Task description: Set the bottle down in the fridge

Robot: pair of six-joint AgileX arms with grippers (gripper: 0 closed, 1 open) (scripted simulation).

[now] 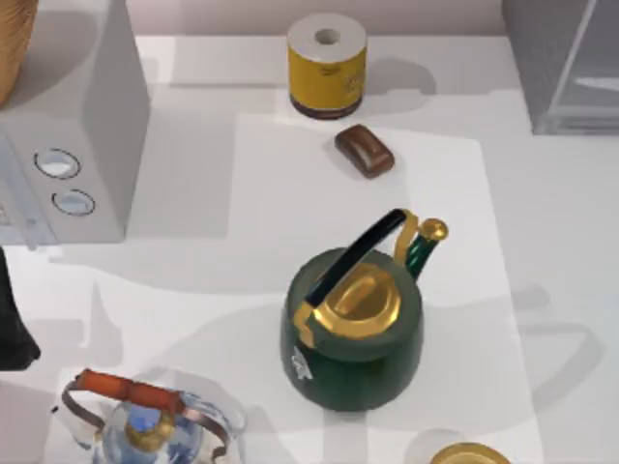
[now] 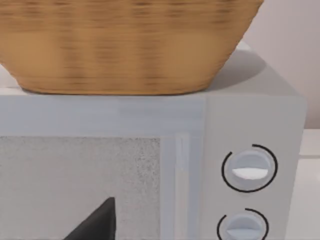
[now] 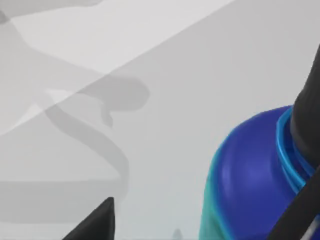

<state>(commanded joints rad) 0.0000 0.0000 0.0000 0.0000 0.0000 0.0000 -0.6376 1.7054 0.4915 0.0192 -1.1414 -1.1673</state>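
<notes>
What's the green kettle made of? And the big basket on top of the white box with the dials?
The green kettle looks like glossy enamelled metal: smooth dark green body with soft highlights, plus a shiny gold lid and spout tip, probably brass-like. The basket looks like woven wicker or straw: tan with fine criss-cross ribbing and a dull finish. It sits on the white appliance.

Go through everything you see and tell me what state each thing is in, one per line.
Green kettle: upright on the table, gold lid on, handle raised.
Glass kettle: upright at the near edge, handle raised.
Yellow roll: standing on end.
Brown block: lying flat.
Microwave: door shut, wicker basket on top.
Fridge: at the far right corner; door state unclear.
Blue bottle: upright beside the right hand.
</notes>
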